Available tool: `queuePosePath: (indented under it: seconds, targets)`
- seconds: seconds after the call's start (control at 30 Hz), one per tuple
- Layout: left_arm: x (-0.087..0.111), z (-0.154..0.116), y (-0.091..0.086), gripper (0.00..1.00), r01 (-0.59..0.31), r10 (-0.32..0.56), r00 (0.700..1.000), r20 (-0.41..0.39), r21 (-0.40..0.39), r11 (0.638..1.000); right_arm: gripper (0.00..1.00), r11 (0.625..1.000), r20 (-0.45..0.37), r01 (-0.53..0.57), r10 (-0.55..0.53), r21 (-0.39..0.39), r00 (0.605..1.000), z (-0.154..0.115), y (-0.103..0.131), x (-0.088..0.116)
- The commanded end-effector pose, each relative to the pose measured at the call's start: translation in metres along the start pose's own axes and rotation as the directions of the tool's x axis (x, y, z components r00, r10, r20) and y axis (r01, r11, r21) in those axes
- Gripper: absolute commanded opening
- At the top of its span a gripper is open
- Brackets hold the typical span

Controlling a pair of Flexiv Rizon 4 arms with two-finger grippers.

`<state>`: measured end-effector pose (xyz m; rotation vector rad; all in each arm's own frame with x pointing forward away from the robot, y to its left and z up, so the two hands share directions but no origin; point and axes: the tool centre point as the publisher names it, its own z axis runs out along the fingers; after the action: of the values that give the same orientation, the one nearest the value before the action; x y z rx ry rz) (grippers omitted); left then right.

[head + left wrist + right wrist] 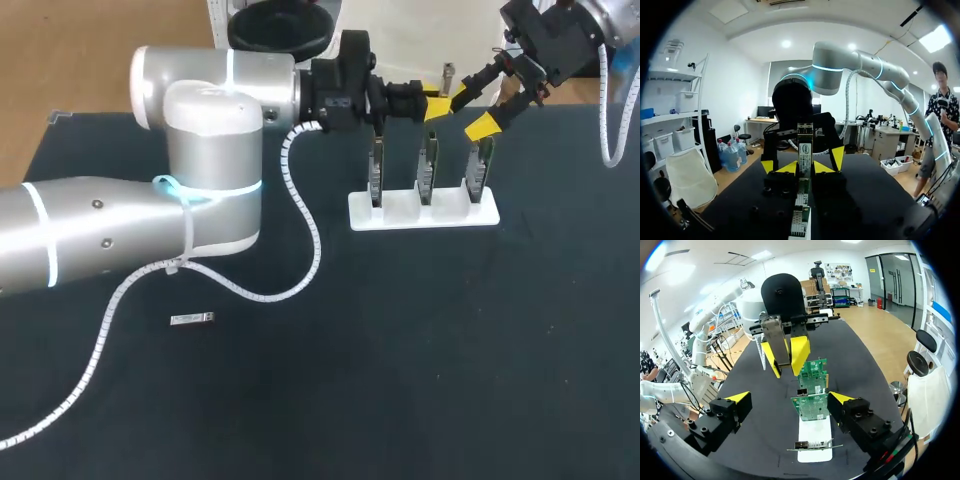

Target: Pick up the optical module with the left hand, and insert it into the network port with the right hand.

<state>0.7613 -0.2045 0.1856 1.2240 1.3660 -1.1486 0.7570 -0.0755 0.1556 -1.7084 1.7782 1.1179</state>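
The only holder on the table [450, 350] is a white stand [400, 212]. It has three slots in a row, and one green network card stands upright in each: the left card [376, 170], the middle card [428, 168] and the right card [481, 166].

My left gripper [437, 104] hangs above the stand, over the left and middle cards. Its fingers are clamped on the optical module [805, 147], a slim silver bar that stands up out of the yellow tips in the left wrist view.

My right gripper [479, 108] faces it from the other side with its fingers spread wide and nothing between them. In the right wrist view the module sits ahead of those spread tips, over the far cards, and it is not touching them.

By my count there are three cards, one stand and one module in hand. One small silver piece [192, 319] also lies flat on the table, well apart from the stand on my left. I cannot tell what it is.
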Motion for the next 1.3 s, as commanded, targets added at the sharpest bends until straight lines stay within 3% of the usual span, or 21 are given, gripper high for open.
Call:
queuePosePath:
  seconds: [0.03, 0.8, 1.3]
  targets:
    - [0.003, 0.002, 0.006, 0.00, 0.004, -0.004, 1.000, -0.015, 0.018, 1.000, 1.00, 1.000, 0.000, 0.001, -0.001, 0.008, 1.000, 0.001, 0.003, 0.000]
    - [0.013, -0.004, 0.000, 0.00, -0.043, 0.043, 0.999, -0.006, 0.055, 0.998, 1.00, 1.000, 0.000, 0.001, -0.001, 0.008, 1.000, 0.001, 0.003, 0.000]
    - [0.021, -0.001, 0.002, 0.00, -0.023, 0.023, 1.000, 0.002, 0.056, 0.998, 1.00, 1.000, 0.000, 0.001, -0.001, 0.008, 1.000, 0.001, 0.003, 0.000]
